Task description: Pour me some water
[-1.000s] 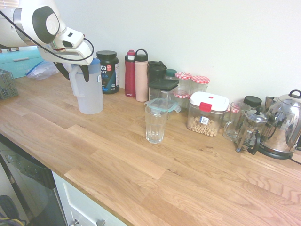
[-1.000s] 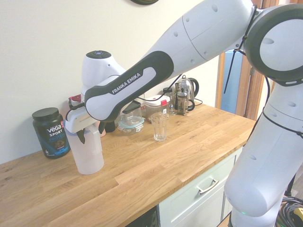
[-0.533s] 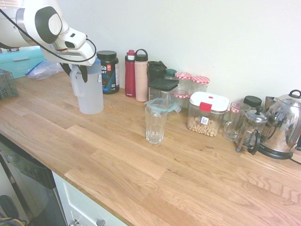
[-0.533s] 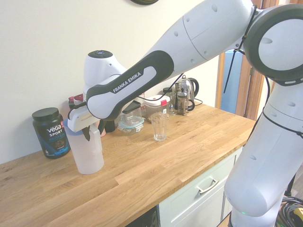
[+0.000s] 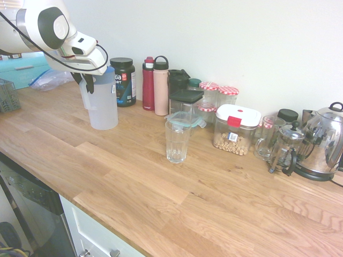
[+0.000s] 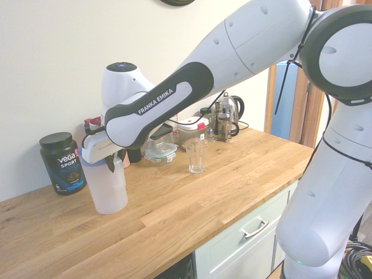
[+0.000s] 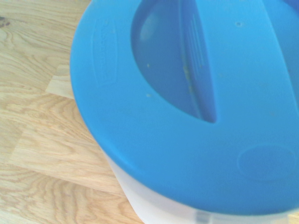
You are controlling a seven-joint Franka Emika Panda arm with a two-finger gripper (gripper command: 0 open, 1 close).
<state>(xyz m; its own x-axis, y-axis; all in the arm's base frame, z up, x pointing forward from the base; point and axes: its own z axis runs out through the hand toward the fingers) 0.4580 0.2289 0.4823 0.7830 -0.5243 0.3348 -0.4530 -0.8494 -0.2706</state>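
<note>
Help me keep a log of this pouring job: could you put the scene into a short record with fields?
Pitcher: frosted, blue lid, upright on the counter; point on pitcher
Gripper: at the pitcher's handle; grip unclear
Glass: clear, upright, apart from the pitcher, looks empty
Pouring: not begun
Behind the pitcher: black tub
Beside the tub: red bottle, pink bottle
Far end from the pitcher: metal kettle
Water level: cannot tell
</note>
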